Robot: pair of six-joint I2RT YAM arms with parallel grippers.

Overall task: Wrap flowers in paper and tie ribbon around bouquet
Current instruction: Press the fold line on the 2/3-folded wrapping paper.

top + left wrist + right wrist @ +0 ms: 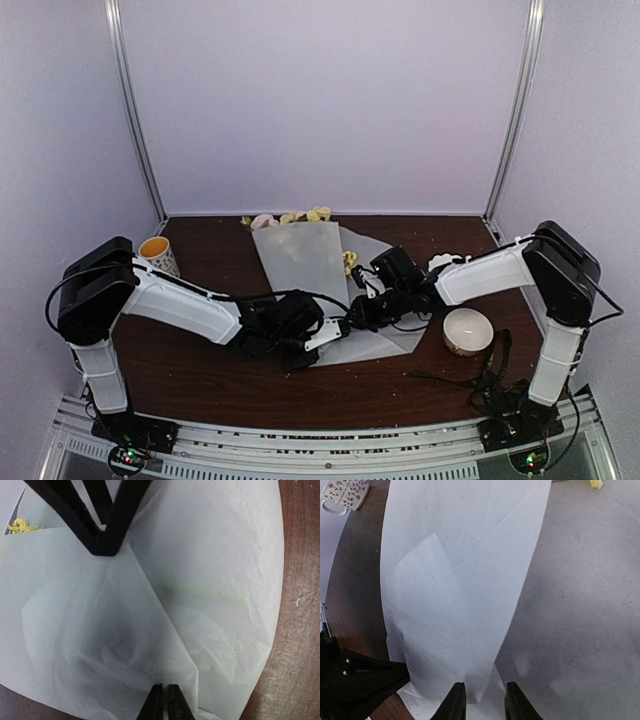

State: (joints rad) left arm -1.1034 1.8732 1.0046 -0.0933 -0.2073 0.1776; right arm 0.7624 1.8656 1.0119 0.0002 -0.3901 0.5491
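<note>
The paper (300, 262) lies on the dark table with one long flap folded over the flowers (300, 216), whose yellow and pink blooms stick out at the far end. A green stem (210, 592) shows faintly through the sheet, and a yellow bloom (20, 526) peeks out beside it. My left gripper (335, 331) is shut on the paper's near end (164, 702). Just to its right, my right gripper (358, 318) is open, with the folded flap's tip (482, 692) lying between its fingers. A dark floppy strip (497, 360) near the right arm's base may be the ribbon.
A white bowl (467, 330) stands right of the paper, close to the right forearm. A cup with an orange inside (157, 252) sits at the back left. Pale walls close in the table on three sides.
</note>
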